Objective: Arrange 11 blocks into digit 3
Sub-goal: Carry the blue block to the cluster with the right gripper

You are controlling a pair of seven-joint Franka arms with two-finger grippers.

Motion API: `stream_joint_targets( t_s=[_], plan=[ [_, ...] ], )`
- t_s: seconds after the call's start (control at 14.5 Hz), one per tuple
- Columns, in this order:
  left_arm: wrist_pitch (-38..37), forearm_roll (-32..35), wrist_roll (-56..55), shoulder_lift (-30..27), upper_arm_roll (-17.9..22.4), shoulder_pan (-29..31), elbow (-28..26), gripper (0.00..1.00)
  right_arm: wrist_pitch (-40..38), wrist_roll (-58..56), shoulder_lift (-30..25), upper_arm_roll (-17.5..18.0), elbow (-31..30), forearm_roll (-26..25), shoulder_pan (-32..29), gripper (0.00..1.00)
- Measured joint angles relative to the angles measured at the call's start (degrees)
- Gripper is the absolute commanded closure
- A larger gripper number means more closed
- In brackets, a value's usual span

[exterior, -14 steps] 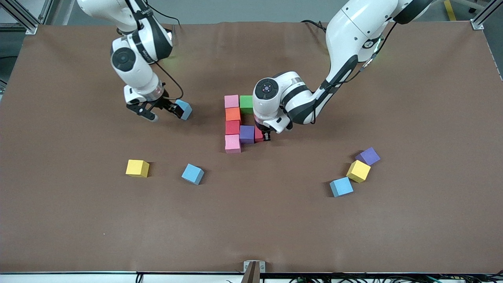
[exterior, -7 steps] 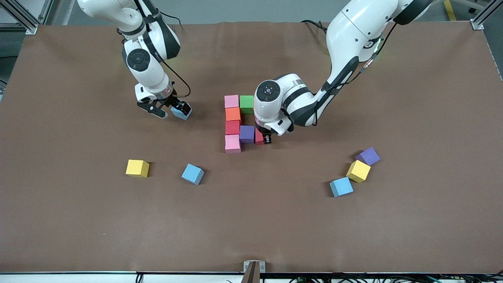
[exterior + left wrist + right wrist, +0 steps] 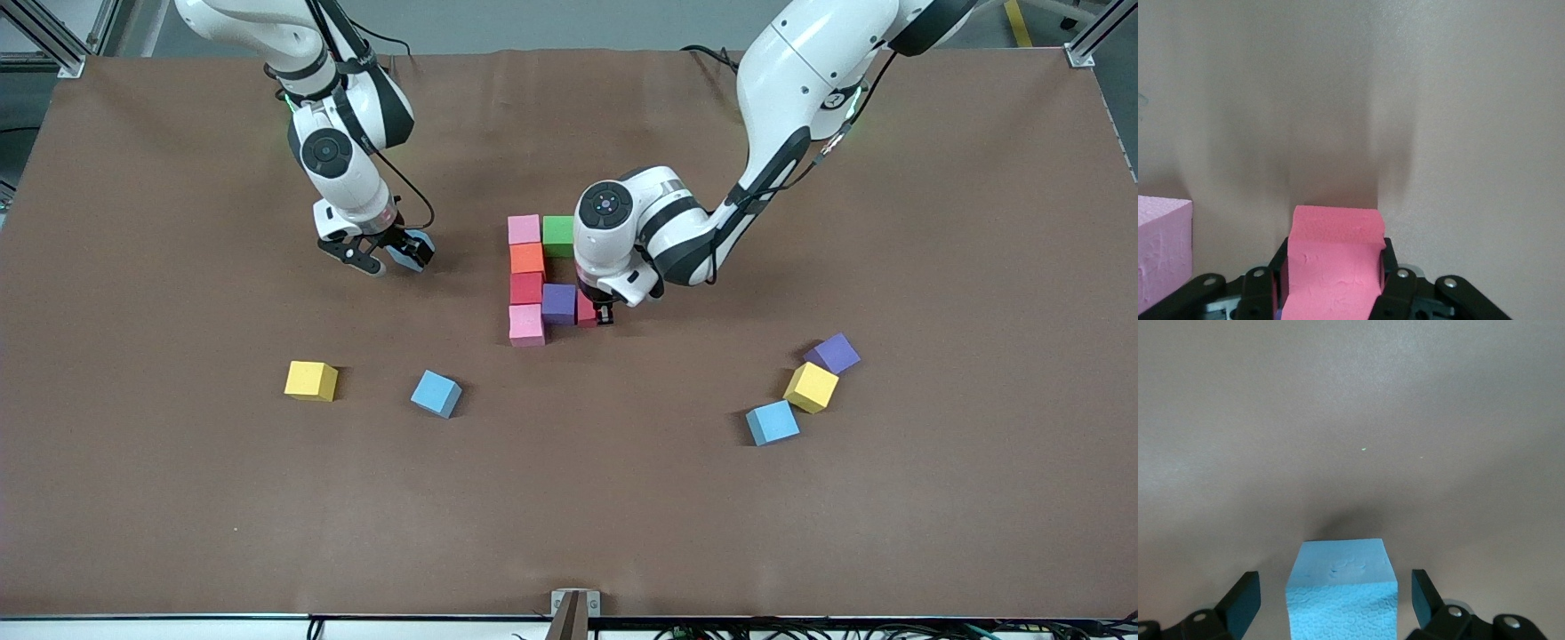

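Left gripper (image 3: 602, 311) mostly hidden under its own wrist in front view; held red block (image 3: 585, 308) only partly visible. Light blue block (image 3: 1341, 600) cut off by right wrist view's edge.

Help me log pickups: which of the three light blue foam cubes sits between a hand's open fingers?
The light blue foam cube under the right hand; the other two blue cubes lie nearer the camera, untouched.

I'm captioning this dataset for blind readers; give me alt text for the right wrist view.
A light blue block sits on the brown table between the two spread fingers of the right pincer, neither finger touching it. Nothing else is in this view.
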Motion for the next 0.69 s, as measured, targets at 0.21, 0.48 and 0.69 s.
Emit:
stream_joint_targets(
  t_s=[0.21,0.48,0.69],
  plan=[
    [0.00,0.00,0.01,0.00,0.13,-0.22,0.07,0.67,0.00,-0.03,0.06,0.01,-0.43,-0.11,0.16,0.07],
    [0.00,0.03,0.01,0.03,0.35,-0.54,0.20,0.52,-0.02,-0.02,0.06,0.04,-0.98,-0.34,1.17,0.10],
    [0.11,0.09,0.09,0.13,0.45,-0.70,0.33,0.00,-0.14,-0.02,0.06,0.04,-1.02,-0.37,1.26,0.25]
  ],
)
